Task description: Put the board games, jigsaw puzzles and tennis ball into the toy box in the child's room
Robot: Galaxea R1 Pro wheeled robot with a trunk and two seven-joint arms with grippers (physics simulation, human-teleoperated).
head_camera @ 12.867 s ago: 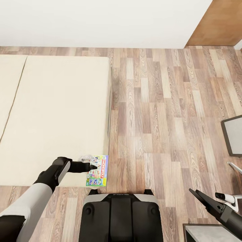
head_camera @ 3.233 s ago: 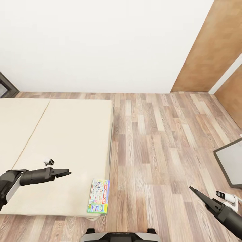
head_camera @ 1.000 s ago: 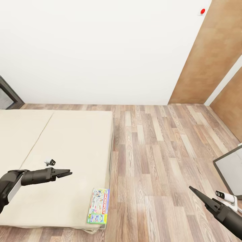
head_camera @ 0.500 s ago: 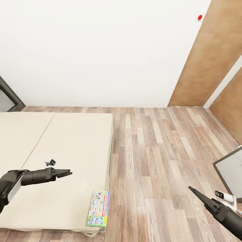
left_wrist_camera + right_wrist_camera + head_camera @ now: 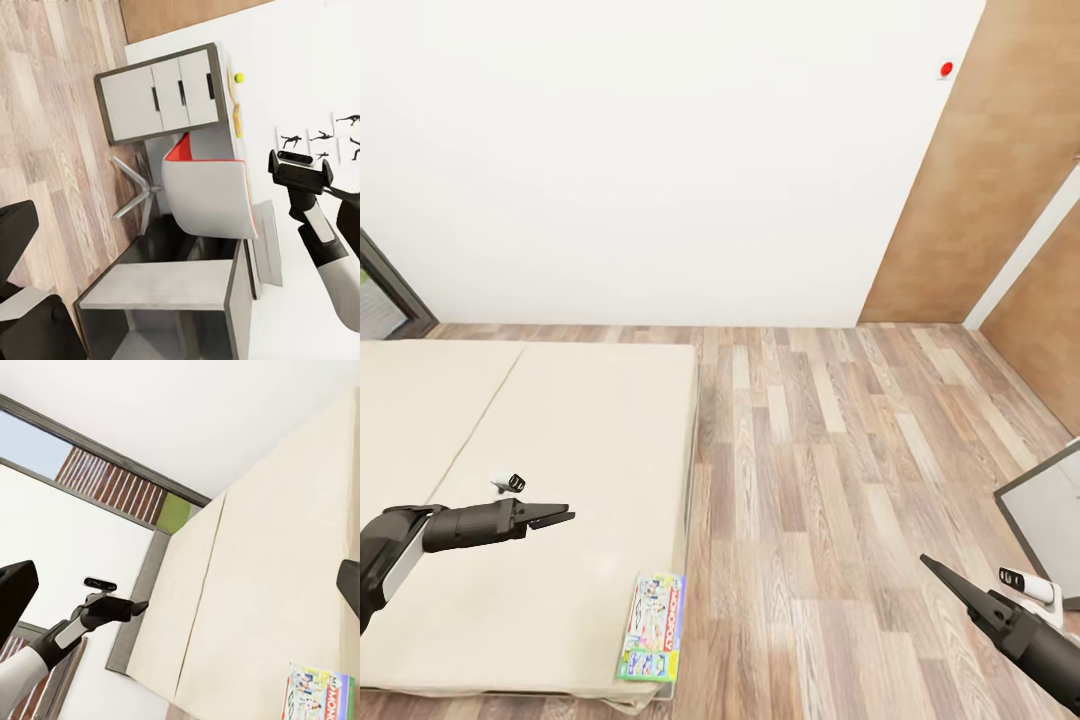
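Board game [image 5: 654, 627] lies on bed [image 5: 560, 440] corner; left tool [image 5: 560, 519] open, empty.

Flat MONOPOLY board game [image 5: 654, 641] lying face up at the near corner of the cream bed [image 5: 540, 470]. Small yellow-green tennis ball [image 5: 239, 77] resting on the grey table [image 5: 238, 112].

The head camera looks steeply down over the wide cream-mattressed bed [image 5: 530, 480] and the wood-plank floor [image 5: 830, 480]. The left wrist camera faces across the room to the long light grey desk [image 5: 247, 217]. The right wrist camera faces back across the bed [image 5: 277, 585], which it shares with the head view.
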